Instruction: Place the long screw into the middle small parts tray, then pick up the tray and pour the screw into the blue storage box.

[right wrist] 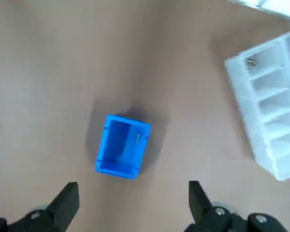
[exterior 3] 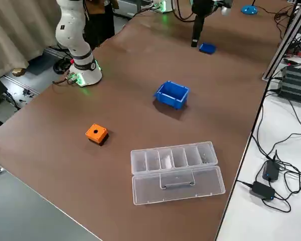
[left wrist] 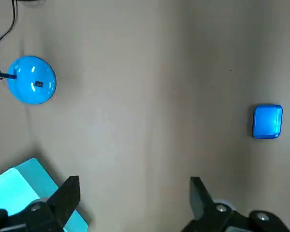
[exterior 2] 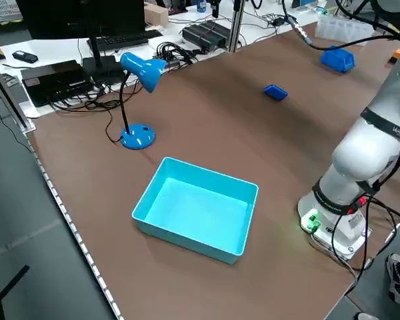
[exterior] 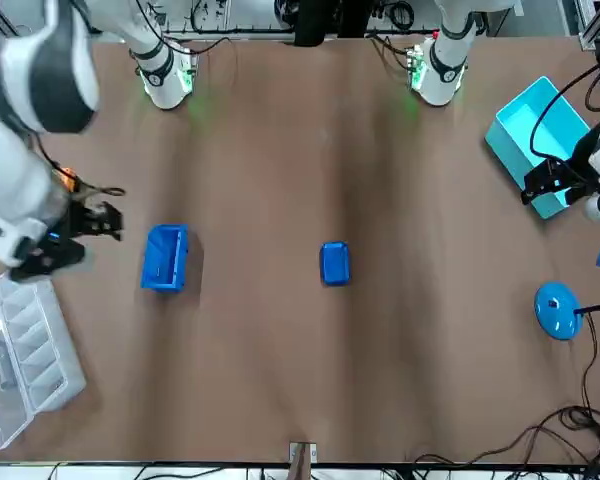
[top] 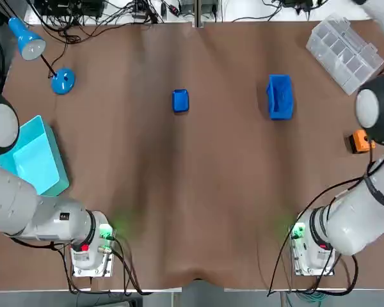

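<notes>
step: 1/2, screw already fetched | long screw: prob. pale sliver in open blue box, R of small blue tray [top: 180, 101] | R gripper [right wrist: 133, 191]: released, empty, R of tray nr organiser | L gripper [left wrist: 133, 186]: released, idle, L of tray | next: R back towards own base side, empty

**Blue box at mid-frame, clear organiser at the edge**

The right gripper [right wrist: 133, 188] hangs over the brown table [right wrist: 48, 72] with its two dark fingers [right wrist: 67, 198] spread wide and nothing between them. Just beyond the fingertips, near the centre of the frame, a blue box [right wrist: 122, 147] sits open side up. A small pale sliver [right wrist: 137, 138] lies inside it near one wall, too small to identify. Well apart from the box, a clear compartment organiser [right wrist: 273, 121] is cut off by the frame's edge. One of its cells holds a few tiny metallic bits [right wrist: 251, 61].
</notes>
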Tool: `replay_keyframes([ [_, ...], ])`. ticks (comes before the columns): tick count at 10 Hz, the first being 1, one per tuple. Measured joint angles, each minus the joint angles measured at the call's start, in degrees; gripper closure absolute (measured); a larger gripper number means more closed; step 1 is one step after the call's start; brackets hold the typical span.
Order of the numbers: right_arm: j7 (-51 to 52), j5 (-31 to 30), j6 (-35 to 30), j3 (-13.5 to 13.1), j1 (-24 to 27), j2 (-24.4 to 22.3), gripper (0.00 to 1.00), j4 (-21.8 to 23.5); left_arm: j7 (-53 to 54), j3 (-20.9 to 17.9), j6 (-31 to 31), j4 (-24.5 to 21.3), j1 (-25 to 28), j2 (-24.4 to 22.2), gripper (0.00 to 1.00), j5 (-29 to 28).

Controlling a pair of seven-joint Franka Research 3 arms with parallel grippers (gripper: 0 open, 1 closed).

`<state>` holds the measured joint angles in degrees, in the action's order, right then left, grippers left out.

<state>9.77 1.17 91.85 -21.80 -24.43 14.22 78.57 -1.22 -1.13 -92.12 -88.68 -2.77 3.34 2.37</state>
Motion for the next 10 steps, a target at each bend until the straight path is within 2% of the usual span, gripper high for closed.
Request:
replay_keyframes([
  [3, 0.07, -0.48, -2.57, 8.71, 13.82, -5.73, 0.00, 0.91, 0.00, 0.00, 0.00, 0.02, 0.00, 0.01, 0.00, 0.00],
  [4, 0.04, -0.48, -2.51, 9.74, 15.48, -7.57, 0.00, 2.55, 0.00, 0.00, 0.00, 0.02, 0.00, 0.01, 0.00, 0.00],
  [6, -0.48, -0.48, -1.52, 10.05, 15.96, -10.41, 0.00, 6.24, 0.00, 0.00, 0.00, 0.02, 0.00, 0.01, 0.00, 0.00],
  [10, -4.14, -0.48, -2.09, 10.26, 16.11, -11.26, 0.00, 6.80, 0.00, 0.00, 0.00, 0.02, 0.01, 0.01, 0.00, 0.00],
])
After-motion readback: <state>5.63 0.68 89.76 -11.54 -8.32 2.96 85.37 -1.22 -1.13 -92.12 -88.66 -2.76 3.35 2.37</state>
